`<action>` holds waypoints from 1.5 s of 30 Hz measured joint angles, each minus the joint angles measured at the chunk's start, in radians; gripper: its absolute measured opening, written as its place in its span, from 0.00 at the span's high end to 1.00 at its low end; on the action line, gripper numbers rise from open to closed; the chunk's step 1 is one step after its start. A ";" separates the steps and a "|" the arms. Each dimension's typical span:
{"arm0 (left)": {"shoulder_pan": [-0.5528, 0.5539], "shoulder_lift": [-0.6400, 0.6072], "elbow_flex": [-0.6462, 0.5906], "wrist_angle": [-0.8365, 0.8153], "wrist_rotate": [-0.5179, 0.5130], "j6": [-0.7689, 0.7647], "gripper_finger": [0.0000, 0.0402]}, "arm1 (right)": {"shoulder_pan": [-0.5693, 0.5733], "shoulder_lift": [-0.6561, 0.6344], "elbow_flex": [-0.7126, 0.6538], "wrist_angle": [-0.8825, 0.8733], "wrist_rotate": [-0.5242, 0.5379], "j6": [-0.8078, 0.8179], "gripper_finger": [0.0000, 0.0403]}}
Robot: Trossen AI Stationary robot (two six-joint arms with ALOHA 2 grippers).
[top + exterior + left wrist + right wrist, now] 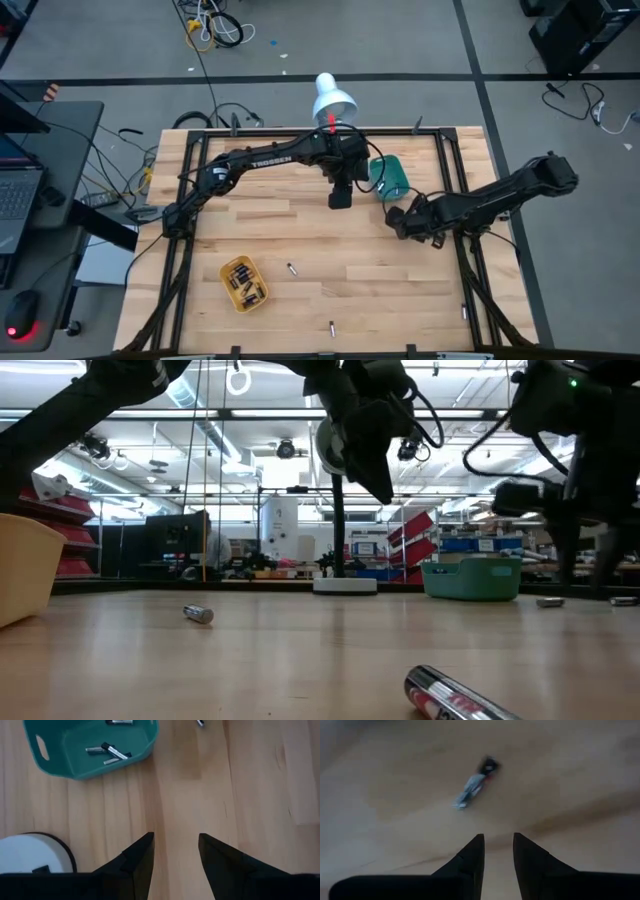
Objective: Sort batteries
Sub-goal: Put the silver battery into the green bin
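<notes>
Loose batteries (pixel 455 698) lie on pale wood planks (pixel 300 230); both pincers, left (pixel 175 851) and right (pixel 498 847), spread, empty.

We see a pale wooden bench (pixel 300 230) carrying a yellow tray (pixel 243 283), a teal tray (pixel 391 177), the white lamp base (pixel 30 852), and loose batteries (pixel 291 269) lying scattered on the bare boards.

**Setting: robotics lab in an industrial hall**

Wooden worktable (pixel 300 215) in a black metal frame stands on grey concrete floor with loose cables (pixel 215 28). A laptop (pixel 18 185) and mouse (pixel 20 318) sit on a side desk. The low view shows open ceiling ducting (pixel 215 440), strip lights, storage shelving (pixel 75 525) and a tank (pixel 279 525) beyond.
</notes>
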 joint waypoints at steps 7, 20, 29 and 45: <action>0.001 0.000 0.000 0.016 0.048 -0.005 0.58 | -0.076 -0.018 0.013 -0.238 0.096 -0.256 0.78; -0.005 0.001 0.000 0.029 0.066 -0.008 0.58 | -0.176 0.043 0.009 -0.310 0.171 -0.068 0.78; -0.013 0.001 0.000 -0.020 0.065 -0.008 0.58 | -0.202 0.117 0.009 -0.331 0.058 0.056 0.78; -0.040 0.001 0.000 -0.051 0.060 -0.007 0.58 | -0.222 0.213 -0.028 -0.295 0.081 0.038 0.83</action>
